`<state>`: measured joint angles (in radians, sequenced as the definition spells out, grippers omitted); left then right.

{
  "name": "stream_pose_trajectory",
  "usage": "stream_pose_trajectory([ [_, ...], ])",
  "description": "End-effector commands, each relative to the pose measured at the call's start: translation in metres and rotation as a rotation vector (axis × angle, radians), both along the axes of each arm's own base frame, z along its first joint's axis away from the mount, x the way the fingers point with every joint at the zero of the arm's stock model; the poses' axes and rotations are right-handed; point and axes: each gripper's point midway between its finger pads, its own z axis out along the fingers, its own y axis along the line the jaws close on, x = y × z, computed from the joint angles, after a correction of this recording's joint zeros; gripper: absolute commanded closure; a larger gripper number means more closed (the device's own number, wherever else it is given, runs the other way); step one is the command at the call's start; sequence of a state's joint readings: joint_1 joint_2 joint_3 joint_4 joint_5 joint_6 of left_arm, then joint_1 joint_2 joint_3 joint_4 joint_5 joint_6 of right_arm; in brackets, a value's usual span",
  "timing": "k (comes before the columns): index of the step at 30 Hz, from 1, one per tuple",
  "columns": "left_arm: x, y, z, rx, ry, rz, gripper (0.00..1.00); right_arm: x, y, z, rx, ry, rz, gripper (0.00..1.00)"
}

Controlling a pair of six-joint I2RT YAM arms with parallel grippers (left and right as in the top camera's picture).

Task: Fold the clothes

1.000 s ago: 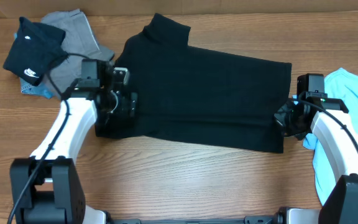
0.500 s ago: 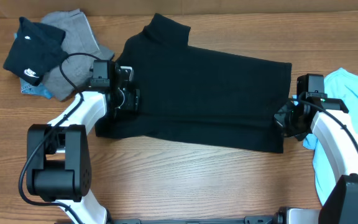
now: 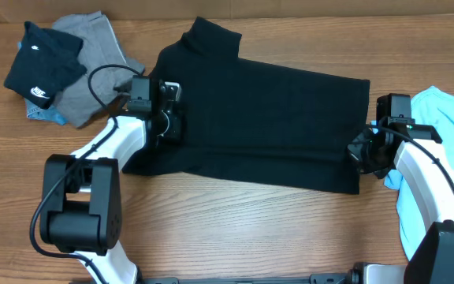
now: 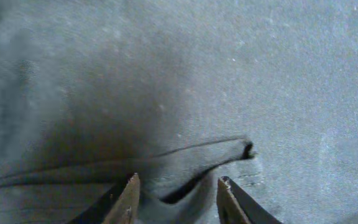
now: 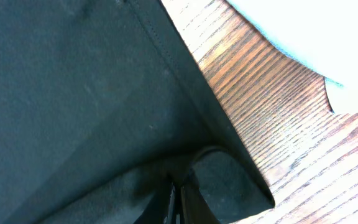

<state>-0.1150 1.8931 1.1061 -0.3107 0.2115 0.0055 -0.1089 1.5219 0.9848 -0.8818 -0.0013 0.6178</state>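
Note:
The large black T-shirt (image 3: 266, 118) lies spread across the middle of the table, one sleeve pointing to the far side. My left gripper (image 3: 169, 120) is over its left part. In the left wrist view the jaws (image 4: 178, 202) are open, with a raised hem fold of the shirt (image 4: 216, 155) lying between the tips. My right gripper (image 3: 362, 154) is at the shirt's right edge. In the right wrist view its jaws (image 5: 178, 202) are shut on a bunched fold of the black fabric (image 5: 92, 93).
A smaller black garment with a white logo (image 3: 42, 63) and a grey garment (image 3: 97, 47) lie at the back left. A light blue garment (image 3: 448, 126) lies at the right, also in the right wrist view (image 5: 303, 43). Bare wood runs along the front.
My left gripper has moved toward the far side and to the right over the shirt's left part. The right arm has not moved.

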Motion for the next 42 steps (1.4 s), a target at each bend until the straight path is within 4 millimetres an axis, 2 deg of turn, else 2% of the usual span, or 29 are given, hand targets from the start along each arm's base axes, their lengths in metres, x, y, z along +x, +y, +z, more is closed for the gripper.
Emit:
stream_pose_trajectory([
  [1, 0.002, 0.001, -0.004, 0.012, 0.009, 0.004, 0.69, 0.008, -0.002, 0.007, -0.009, -0.025, -0.008, 0.96],
  [6, 0.002, 0.001, -0.004, 0.008, 0.01, 0.011, 0.96, 0.008, -0.002, 0.007, -0.009, -0.025, -0.008, 0.96],
  [10, 0.01, 0.001, 0.013, -0.005, -0.005, 0.035, 0.96, 0.007, -0.002, 0.006, -0.009, -0.022, -0.007, 0.96],
  [16, 0.026, 0.004, 0.071, 0.013, -0.069, 0.055, 0.96, 0.004, -0.001, 0.006, -0.007, -0.009, -0.008, 0.96],
  [20, 0.035, 0.008, 0.098, 0.032, -0.123, 0.066, 0.96, 0.001, -0.001, 0.005, -0.005, 0.002, -0.013, 0.96],
  [27, 0.036, 0.007, 0.101, 0.032, -0.134, 0.061, 0.96, -0.004, -0.005, 0.004, -0.018, 0.024, -0.073, 0.96],
  [28, 0.038, 0.007, 0.102, 0.031, -0.139, 0.061, 0.95, -0.003, -0.006, 0.004, -0.022, 0.021, -0.073, 0.96],
  [30, 0.038, 0.006, 0.102, 0.03, -0.144, 0.061, 0.83, 0.001, -0.006, 0.005, -0.023, 0.002, -0.072, 0.96],
  [31, 0.038, 0.006, 0.102, 0.03, -0.143, 0.061, 0.65, 0.003, -0.007, 0.006, -0.024, -0.006, -0.072, 0.85],
  [32, 0.038, 0.007, 0.102, 0.031, -0.14, 0.061, 0.55, 0.004, -0.007, 0.006, -0.024, -0.011, -0.072, 0.71],
  [33, 0.036, 0.007, 0.101, 0.032, -0.132, 0.061, 0.46, 0.005, -0.007, 0.006, -0.026, -0.015, -0.064, 0.52],
  [34, 0.034, 0.008, 0.099, 0.041, -0.122, 0.06, 0.43, 0.006, -0.007, 0.006, -0.029, -0.016, -0.053, 0.37],
  [35, 0.031, 0.011, 0.096, 0.059, -0.105, 0.068, 0.42, 0.005, -0.007, 0.006, -0.032, -0.015, -0.042, 0.33],
  [39, 0.013, 0.042, 0.083, 0.208, -0.022, 0.14, 0.42, -0.001, -0.006, 0.005, -0.027, 0.013, -0.039, 0.33],
  [42, -0.009, 0.068, 0.071, 0.293, 0.076, 0.185, 0.41, -0.014, -0.004, 0.003, -0.021, 0.064, -0.037, 0.33],
])
